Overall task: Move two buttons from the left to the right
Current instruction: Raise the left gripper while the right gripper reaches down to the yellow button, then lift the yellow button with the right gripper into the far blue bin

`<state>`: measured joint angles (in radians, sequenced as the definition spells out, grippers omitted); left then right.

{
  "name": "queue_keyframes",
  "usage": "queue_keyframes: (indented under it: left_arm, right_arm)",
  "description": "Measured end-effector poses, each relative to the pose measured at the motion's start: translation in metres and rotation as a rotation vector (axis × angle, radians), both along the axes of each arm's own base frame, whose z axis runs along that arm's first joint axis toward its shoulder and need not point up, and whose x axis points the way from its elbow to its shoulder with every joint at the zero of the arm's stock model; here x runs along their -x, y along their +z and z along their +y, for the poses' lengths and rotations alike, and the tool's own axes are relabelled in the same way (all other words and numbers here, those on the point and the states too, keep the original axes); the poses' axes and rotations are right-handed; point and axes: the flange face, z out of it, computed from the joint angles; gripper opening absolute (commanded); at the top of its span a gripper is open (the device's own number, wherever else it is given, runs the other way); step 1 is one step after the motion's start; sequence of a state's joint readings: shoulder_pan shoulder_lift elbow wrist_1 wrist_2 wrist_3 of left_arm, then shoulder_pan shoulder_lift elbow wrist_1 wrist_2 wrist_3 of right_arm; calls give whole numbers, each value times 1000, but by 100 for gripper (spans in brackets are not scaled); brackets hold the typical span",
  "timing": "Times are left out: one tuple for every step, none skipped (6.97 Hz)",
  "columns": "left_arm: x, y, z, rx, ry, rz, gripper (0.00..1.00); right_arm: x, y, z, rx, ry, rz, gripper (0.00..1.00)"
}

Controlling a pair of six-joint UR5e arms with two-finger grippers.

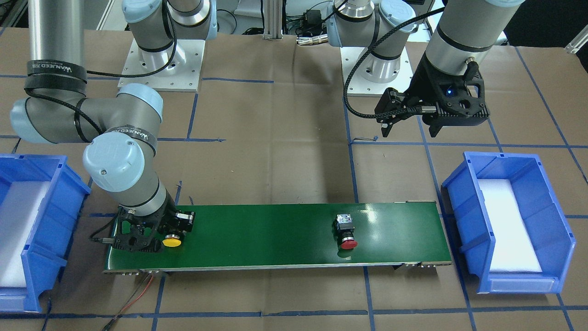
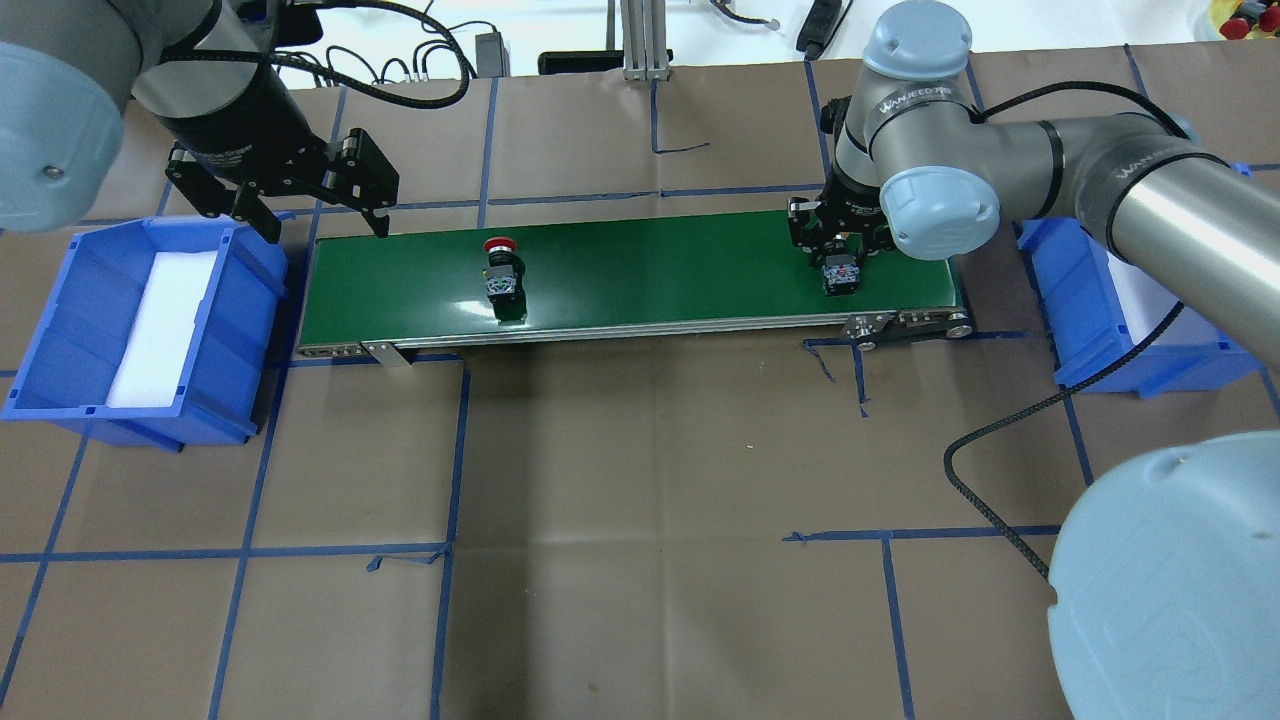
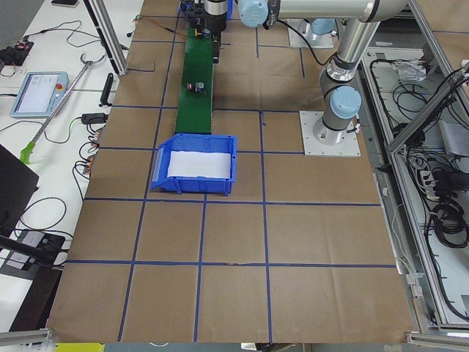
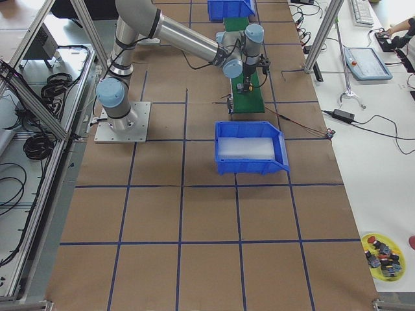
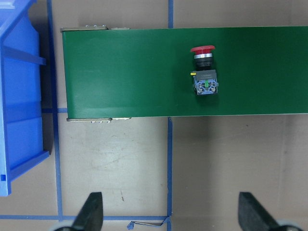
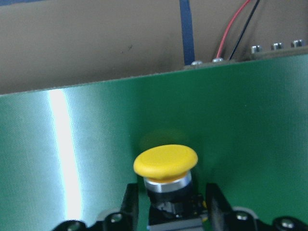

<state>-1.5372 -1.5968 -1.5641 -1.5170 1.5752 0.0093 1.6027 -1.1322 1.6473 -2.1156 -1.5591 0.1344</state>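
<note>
Red-capped button sits on the green conveyor belt, in its left third, well apart from both hands. Yellow-capped button is at the belt's right end, under the right hand.

Containers: two blue bins on the paper-covered desk, one just beside each end of the belt.
- Left bin holds a white foam pad.
- Right bin holds a white foam pad. The right arm partly hides it in the overhead view.

Heading:
- The red-capped button lies on its side with its long axis across the belt. Its cap points away from the robot, toward the operators' edge, and its grey terminal block faces the robot.
- The yellow-capped button has the same heading: axis across the belt, cap to the operators' edge, body toward the robot.

Hands:
- The right hand is low over the yellow-capped button. Its fingers sit close on either side of the black body behind the cap. I cannot tell whether the pads actually press it, nor whether the button rests on the belt or sits just off it.
- The left hand hangs high near the belt's left end, fingers spread wide, released and empty.
</note>
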Motion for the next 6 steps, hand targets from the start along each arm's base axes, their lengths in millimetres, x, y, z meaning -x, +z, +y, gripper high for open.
queue_keyframes:
  left_arm:
    - [0, 1, 0, 0, 17, 2, 100]
    - [1, 1, 0, 1, 32, 4, 100]
    - [1, 2, 0, 1, 40, 5, 100]
    - [0, 2, 0, 2, 42, 4, 100]
    - [0, 2, 0, 2, 43, 3, 100]
    - [0, 2, -1, 3, 43, 3, 100]
  right_arm:
    - [2, 13, 1, 18, 0, 2, 2]
    - [7, 36, 4, 53, -7, 2, 3]
    - [24, 71, 6, 91, -23, 1, 3]
    - [61, 109, 7, 117, -37, 5, 3]
    - [130, 147, 5, 125, -24, 21, 2]
    - [187, 164, 4, 122, 1, 34, 2]
